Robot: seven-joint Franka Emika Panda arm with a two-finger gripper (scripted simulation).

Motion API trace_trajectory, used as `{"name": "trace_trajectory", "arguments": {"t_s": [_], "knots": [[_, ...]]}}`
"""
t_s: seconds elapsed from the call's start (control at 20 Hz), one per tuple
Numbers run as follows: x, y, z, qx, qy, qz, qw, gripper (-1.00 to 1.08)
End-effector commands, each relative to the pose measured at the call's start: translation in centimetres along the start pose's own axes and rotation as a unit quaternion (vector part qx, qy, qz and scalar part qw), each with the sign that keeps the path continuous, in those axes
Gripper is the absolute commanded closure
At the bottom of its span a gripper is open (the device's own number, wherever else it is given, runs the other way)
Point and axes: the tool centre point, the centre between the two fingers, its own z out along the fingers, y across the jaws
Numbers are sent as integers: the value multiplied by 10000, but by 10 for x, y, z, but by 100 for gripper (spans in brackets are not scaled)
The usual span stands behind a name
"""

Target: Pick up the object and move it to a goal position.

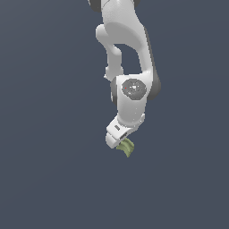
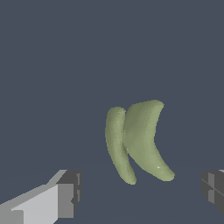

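Note:
The object (image 2: 139, 139) is a small olive-green bunch of two curved lobes lying on the dark grey-blue floor. In the wrist view it sits in the wide gap between my gripper's (image 2: 140, 192) two fingers and touches neither the pale finger (image 2: 65, 199) nor the dark fingertip (image 2: 213, 189). The gripper is open. In the exterior view the white arm reaches steeply down, and the gripper (image 1: 120, 143) hangs right over the object (image 1: 127, 147), which peeks out on the exterior view's right of the hand. The hand hides part of the object there.
The floor (image 1: 49, 179) is a plain dark grey-blue surface on every side. No other object, container or edge shows in either view. The arm's white links (image 1: 129, 98) rise above the hand.

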Motion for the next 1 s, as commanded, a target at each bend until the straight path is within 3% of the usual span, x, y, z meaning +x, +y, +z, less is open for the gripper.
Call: {"name": "trace_trajectory", "arguments": {"t_s": [0.0,0.4,0.95], "knots": [[5,2,3,-7,24,-267,9996,-92],[13,4,10,-18,68,-739,9972,-92],[14,4,25,-19,71,-781,9969,-92]]}}
